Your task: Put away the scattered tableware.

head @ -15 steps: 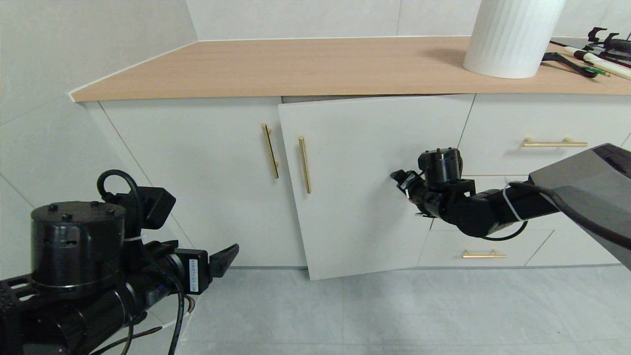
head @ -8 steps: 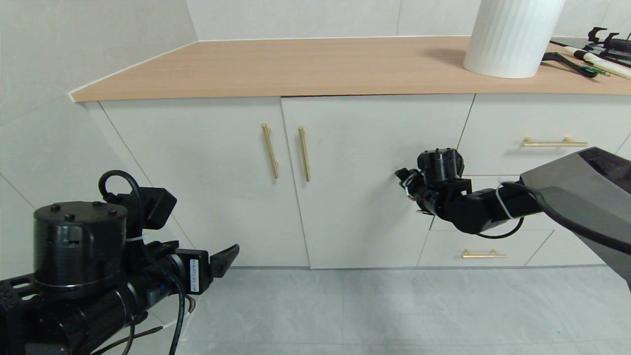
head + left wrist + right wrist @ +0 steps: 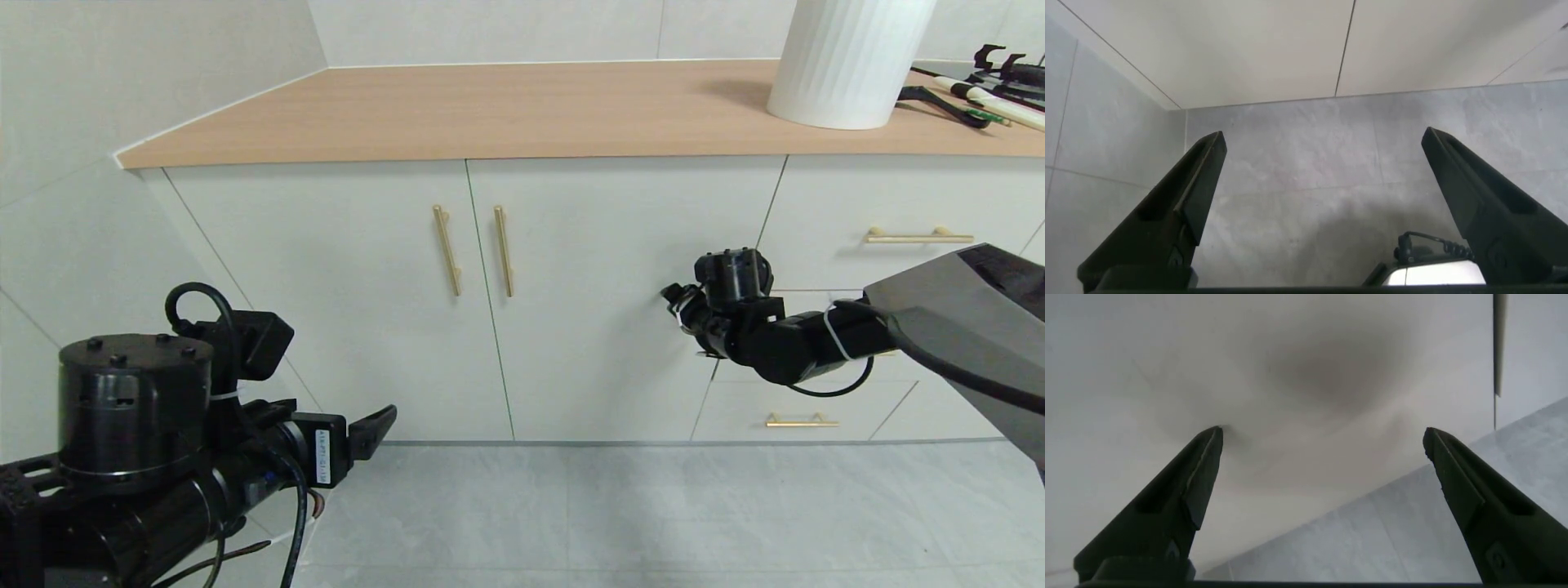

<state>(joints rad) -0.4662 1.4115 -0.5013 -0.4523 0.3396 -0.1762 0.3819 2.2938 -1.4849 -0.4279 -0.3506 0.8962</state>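
Several black and white-handled utensils lie scattered on the wooden counter at the far right. My right gripper is at the face of the right-hand cabinet door, which stands shut; in the right wrist view the gripper is open with the door panel just ahead and nothing between its fingers. My left gripper hangs low at the left over the grey floor, open and empty.
A tall white ribbed container stands on the counter beside the utensils. Two gold bar handles mark the pair of cabinet doors. Drawers with gold handles lie to the right. A tiled wall bounds the left.
The right-hand cabinet door, ajar a second ago, has swung shut flush with the front. My right gripper has since edged slightly right, away from it. The left arm barely moved.
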